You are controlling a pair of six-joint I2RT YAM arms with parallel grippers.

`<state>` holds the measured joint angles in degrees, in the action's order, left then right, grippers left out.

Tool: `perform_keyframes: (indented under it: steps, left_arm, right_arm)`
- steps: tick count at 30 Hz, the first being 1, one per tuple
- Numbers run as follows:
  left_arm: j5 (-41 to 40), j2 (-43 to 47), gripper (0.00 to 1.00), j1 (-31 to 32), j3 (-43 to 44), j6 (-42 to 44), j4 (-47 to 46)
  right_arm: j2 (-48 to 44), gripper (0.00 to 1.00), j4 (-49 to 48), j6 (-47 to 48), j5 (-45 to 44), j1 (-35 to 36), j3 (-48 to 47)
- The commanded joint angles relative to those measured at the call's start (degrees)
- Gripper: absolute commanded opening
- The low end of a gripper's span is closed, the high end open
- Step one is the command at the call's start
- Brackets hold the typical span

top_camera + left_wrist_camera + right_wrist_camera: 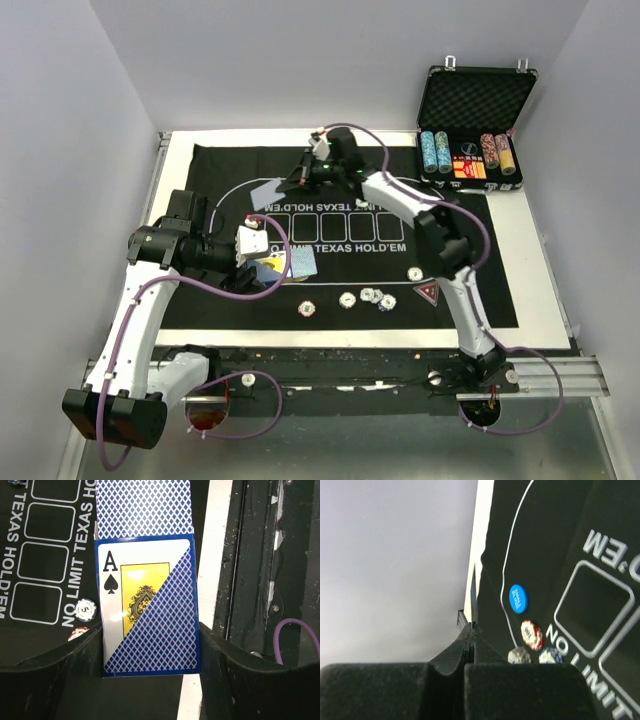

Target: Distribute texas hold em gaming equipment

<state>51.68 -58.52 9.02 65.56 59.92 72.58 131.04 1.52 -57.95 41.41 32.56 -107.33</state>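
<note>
Card [268,190] pinched in right hand [471,630], deck [150,595] clamped in left hand [150,640].
Over the far-left part of the mat [500,260], the right hand is clenched on one blue-backed card that sticks out ahead of its fingertips toward the mat's left edge. The left hand grips the deck above the mat's near-left edge, long axis pointing across the mat. Laying the card down probably falls to the right hand.

This is a robot test cell in a lab: plain pale walls [60,120] box in a white table [535,280]. A left arm [140,310] and a right arm [455,270], trailing cables, are bolted to a metal rail [560,375] at 6 o'clock. A black poker mat [220,170] covers the tabletop, with an open foam-lined case [475,95] at 1 o'clock.
</note>
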Motion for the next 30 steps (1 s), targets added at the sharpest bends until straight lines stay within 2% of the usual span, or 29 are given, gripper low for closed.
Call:
perform_keyframes:
  steps: [1,4,8,13,24,27,30]
  left_arm:
    - [3.95,0.25,0.19,0.04,1.68,0.37,0.29]
    - [3.78,0.43,0.19,0.04,1.24,0.29,0.02]
    - [3.87,0.78,0.20,0.04,0.45,0.37,0.02]
    - [3.87,1.22,0.20,0.04,0.18,0.11,-0.33]
    - [3.78,2.10,0.20,0.04,0.01,-0.24,-0.33]
    - [3.78,2.27,0.19,0.04,-0.35,-0.24,-0.24]
    - [3.87,2.36,0.20,0.04,-0.52,-0.24,-0.33]
  right_arm:
    - [13.07,0.01,5.06,0.65,0.69,2.95,-15.94]
    - [20.37,0.01,5.51,-0.66,0.08,5.05,-23.08]
    - [25.66,0.01,5.95,-1.90,-1.94,7.17,-27.23]
    - [25.93,0.01,-0.62,-4.97,-5.02,8.22,-22.23]
    - [28.83,0.01,2.60,-4.37,-11.79,10.07,-27.40]
    - [29.18,0.10,5.42,-3.40,-12.14,10.42,-27.32]
    - [27.34,0.29,4.82,-2.69,-11.35,10.77,-23.30]
